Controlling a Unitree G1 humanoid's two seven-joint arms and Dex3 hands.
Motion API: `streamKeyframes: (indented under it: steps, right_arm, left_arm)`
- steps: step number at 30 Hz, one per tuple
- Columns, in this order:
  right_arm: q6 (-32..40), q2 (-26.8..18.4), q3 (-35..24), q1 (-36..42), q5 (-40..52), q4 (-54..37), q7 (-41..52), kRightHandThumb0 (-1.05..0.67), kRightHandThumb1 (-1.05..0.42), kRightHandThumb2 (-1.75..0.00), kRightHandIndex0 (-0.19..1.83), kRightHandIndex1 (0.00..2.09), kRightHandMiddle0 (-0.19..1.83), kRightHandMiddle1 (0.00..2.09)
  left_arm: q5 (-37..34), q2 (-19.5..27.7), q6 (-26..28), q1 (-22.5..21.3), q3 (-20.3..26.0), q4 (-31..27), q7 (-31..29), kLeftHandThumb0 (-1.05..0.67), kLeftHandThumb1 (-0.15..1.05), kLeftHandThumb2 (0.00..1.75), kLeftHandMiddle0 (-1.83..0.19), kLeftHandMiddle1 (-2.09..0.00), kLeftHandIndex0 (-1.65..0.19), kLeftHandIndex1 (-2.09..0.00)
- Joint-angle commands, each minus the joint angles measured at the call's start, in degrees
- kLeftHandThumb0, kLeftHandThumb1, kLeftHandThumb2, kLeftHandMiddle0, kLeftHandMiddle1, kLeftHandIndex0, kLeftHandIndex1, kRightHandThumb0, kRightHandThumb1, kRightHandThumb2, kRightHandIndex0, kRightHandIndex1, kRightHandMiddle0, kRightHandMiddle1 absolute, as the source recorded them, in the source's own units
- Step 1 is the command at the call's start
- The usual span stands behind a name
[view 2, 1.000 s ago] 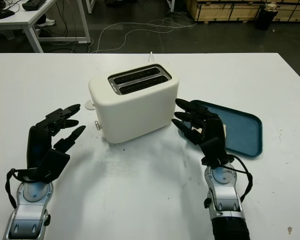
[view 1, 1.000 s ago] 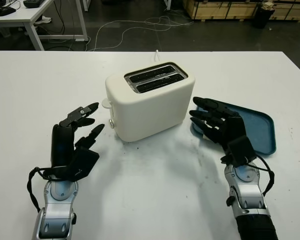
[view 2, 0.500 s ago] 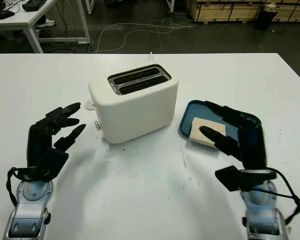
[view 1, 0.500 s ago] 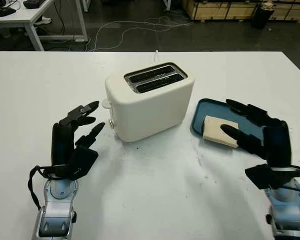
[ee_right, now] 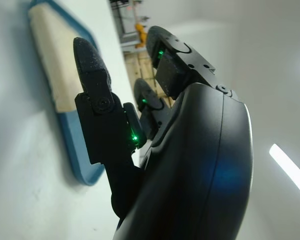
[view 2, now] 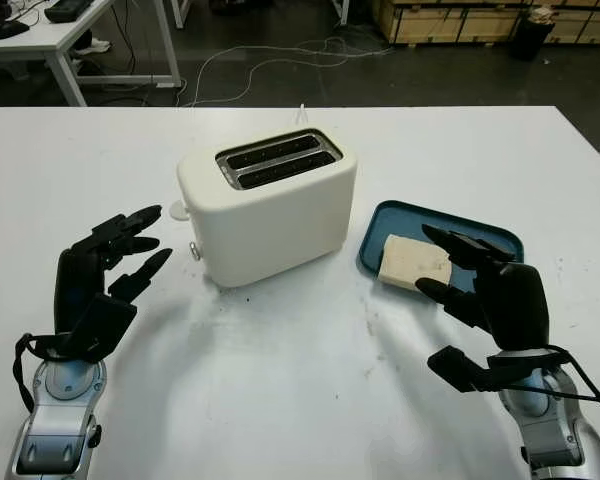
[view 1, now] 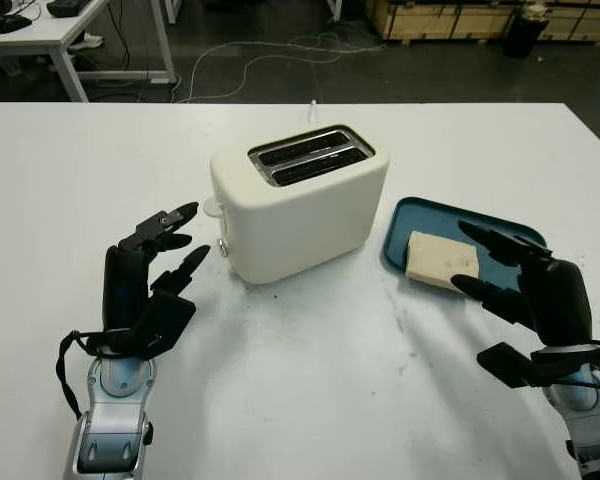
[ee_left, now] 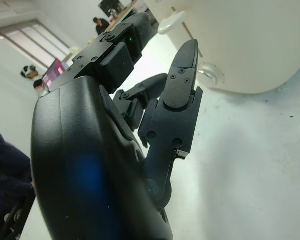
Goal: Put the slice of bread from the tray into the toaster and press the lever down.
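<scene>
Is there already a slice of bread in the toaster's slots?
No, the pale bread slice lies on the blue tray, and the cream toaster slots look empty.

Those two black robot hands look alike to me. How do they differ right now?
The right hand is by the blue tray, its fingers reaching over the slice of bread. The left hand is on the other side of the white toaster, near the lever end, above bare table. Both hands are turned edge-on. Both are open and hold nothing.

Toaster (view 1: pixel 298 205) slots unobstructed above, bare table (view 1: pixel 310 370) before toaster
</scene>
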Motion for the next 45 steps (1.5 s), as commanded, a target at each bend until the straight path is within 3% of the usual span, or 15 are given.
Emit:
streamKeyframes:
  steps: [1,18,32,45]
  right_arm:
    - [0.32,-1.55,1.42,-1.25,-2.14,1.87,-2.26,-0.57,-0.79,0.00,0.48,0.00,0.51,0.00]
    - [2.43,-4.01,5.96,-3.89,-2.52,9.66,-6.07,-0.63,-0.78,0.00,0.43,0.00,0.46,0.00]
    - [11.20,-5.40,12.00,-6.06,-12.03,10.24,-14.02,-0.49,-0.84,-0.01,0.50,0.02,0.51,0.01]
    - [14.14,-6.91,16.78,-9.46,-14.27,11.75,-16.54,-0.46,-0.84,-0.01,0.53,0.02,0.52,0.00]
  left_arm:
    - [0.16,0.13,0.09,-0.52,0.19,-0.29,0.02,-0.27,0.92,0.15,-0.51,-0.89,-0.78,-0.06]
    - [0.41,0.10,-0.10,-0.41,0.05,0.08,0.03,-0.29,0.92,0.15,-0.52,-0.88,-0.79,-0.05]
    - [-0.11,0.08,-0.53,-0.40,0.21,-0.07,-0.09,-0.28,0.92,0.15,-0.51,-0.89,-0.79,-0.05]
    - [-0.08,0.14,-0.68,-0.45,0.16,-0.17,-0.07,-0.29,0.92,0.16,-0.51,-0.90,-0.79,-0.04]
